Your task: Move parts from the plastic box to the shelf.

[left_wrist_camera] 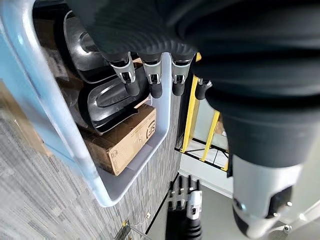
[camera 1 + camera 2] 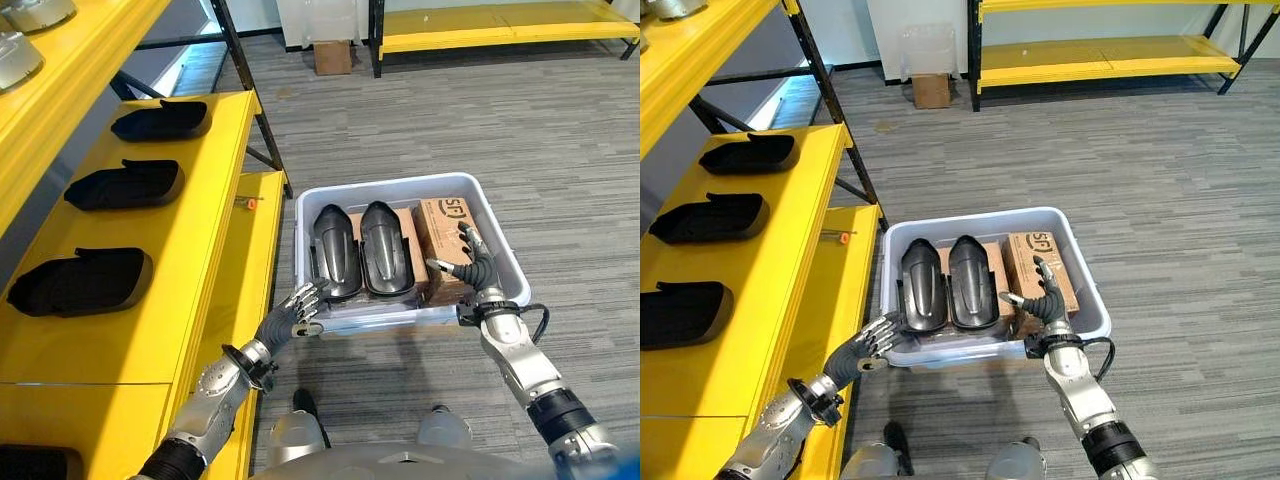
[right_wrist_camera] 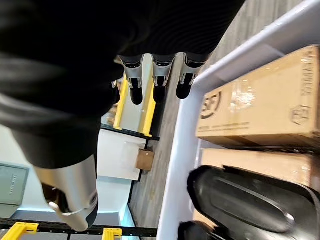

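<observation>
A pale blue plastic box stands on a brown support beside the yellow shelf. Two black shell-shaped parts lie side by side in it on top of cardboard boxes. My left hand is at the box's front left corner, open, its straight fingers reaching over the rim toward the left part. My right hand hovers over the front right of the box above a cardboard box, open with fingers spread. Three black parts lie in a row on the shelf.
A shelf post stands just behind the box's left side. A small orange object lies on the lower shelf step. Silver parts sit on the upper shelf. Another yellow rack and a cardboard box are far back.
</observation>
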Available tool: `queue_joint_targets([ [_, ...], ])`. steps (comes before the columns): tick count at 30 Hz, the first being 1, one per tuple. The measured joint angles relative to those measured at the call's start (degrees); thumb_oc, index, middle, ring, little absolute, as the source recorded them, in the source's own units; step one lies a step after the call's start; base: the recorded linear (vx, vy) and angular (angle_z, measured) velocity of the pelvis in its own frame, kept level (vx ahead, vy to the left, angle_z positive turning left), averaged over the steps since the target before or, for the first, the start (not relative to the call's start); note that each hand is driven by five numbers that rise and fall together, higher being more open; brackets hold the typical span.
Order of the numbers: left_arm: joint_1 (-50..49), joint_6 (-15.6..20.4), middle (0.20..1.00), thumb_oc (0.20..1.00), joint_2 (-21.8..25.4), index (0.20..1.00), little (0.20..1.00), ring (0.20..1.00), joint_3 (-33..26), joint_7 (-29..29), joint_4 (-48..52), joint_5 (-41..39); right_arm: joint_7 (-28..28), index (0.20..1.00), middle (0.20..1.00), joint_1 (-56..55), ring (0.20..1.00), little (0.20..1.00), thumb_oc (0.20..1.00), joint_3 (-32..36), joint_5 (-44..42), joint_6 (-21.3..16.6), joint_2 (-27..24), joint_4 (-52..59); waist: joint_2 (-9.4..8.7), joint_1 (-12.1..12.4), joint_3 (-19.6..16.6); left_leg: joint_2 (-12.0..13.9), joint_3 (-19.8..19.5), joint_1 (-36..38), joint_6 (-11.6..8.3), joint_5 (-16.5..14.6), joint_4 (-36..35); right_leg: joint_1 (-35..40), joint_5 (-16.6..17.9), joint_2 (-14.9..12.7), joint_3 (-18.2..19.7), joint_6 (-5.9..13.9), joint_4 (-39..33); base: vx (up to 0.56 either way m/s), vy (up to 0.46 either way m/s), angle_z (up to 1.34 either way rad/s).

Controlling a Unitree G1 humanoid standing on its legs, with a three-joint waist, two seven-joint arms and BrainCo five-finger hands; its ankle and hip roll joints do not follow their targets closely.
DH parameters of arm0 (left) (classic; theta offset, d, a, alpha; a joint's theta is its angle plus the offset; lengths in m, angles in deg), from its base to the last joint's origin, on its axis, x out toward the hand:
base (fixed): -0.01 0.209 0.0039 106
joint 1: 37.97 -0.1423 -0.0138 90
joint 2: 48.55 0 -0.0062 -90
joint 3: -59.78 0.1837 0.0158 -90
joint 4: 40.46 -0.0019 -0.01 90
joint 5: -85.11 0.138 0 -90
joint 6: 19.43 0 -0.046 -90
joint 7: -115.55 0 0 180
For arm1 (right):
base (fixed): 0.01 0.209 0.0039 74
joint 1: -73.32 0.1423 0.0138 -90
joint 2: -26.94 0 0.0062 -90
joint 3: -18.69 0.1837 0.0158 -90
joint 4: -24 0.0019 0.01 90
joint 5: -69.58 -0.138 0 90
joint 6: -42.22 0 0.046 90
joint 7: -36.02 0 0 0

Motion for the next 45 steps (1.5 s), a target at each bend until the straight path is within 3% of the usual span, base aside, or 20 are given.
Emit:
queue_joint_targets([
  [4,6.2,0.0,1.000,1.000,0.2,1.000,1.000,1.000,1.8,-1.2,0.0,-0.1,-4.7,1.000,1.000,15.3,1.000,1.000,1.000,2.4,1.1,0.0,-4.4,-3.8,1.11,1.3,5.9,2.3,-1.8,-7.1,0.17,1.5,2.9,-6.4,0.3,1.4,-0.5,-1.64,3.2,-0.18,-0.020,0.09],
  [8,12.8,0.2,1.000,1.000,0.1,1.000,1.000,1.000,4.3,-3.8,2.3,-2.5,-9.8,1.000,1.000,29.8,1.000,1.000,1.000,5.4,4.5,1.6,-8.2,-10.8,3.86,4.2,12.2,2.6,-3.1,-10.2,0.80,2.8,3.4,-10.5,-0.7,0.9,-0.7,-2.96,7.3,-0.04,0.028,0.11],
  [14,13.1,0.5,1.000,1.000,0.8,1.000,1.000,1.000,6.7,-4.9,2.3,-4.8,-12.9,1.000,1.000,33.6,1.000,1.000,1.000,4.5,6.2,2.2,-9.4,-20.8,4.81,5.6,13.9,1.3,-3.3,-13.0,0.81,3.5,3.8,-15.2,-2.6,-1.3,-0.5,-3.20,12.4,-0.06,0.021,0.05],
  [16,14.5,0.6,1.000,1.000,0.9,1.000,1.000,1.000,8.8,-5.0,2.3,-6.1,-12.9,1.000,1.000,35.1,1.000,1.000,1.000,3.8,6.3,2.2,-10.5,-22.5,6.01,5.6,14.7,0.7,-3.8,-15.1,1.20,4.0,3.9,-17.7,-3.1,-2.1,-0.5,-3.21,14.1,-0.08,0.035,0.11],
  [29,16.9,1.4,1.000,1.000,0.7,1.000,1.000,1.000,11.1,-8.6,2.8,-8.0,-14.2,1.000,1.000,40.7,1.000,1.000,1.000,-1.4,9.1,3.9,-10.4,-27.1,6.24,6.7,15.4,-0.1,-4.5,-22.4,1.85,5.3,4.7,-27.2,-4.4,-3.9,0.6,-4.19,19.7,-0.05,0.021,0.03],
  [45,19.0,0.2,1.000,1.000,-0.9,1.000,1.000,1.000,11.8,-10.0,4.0,-8.9,-15.1,1.000,1.000,41.8,1.000,1.000,1.000,-4.9,11.3,6.8,-9.5,-32.3,6.19,7.1,15.4,0.0,-5.5,-30.6,1.84,6.2,5.8,-34.6,-3.9,-3.9,0.2,-4.51,20.5,0.00,0.000,0.00],
])
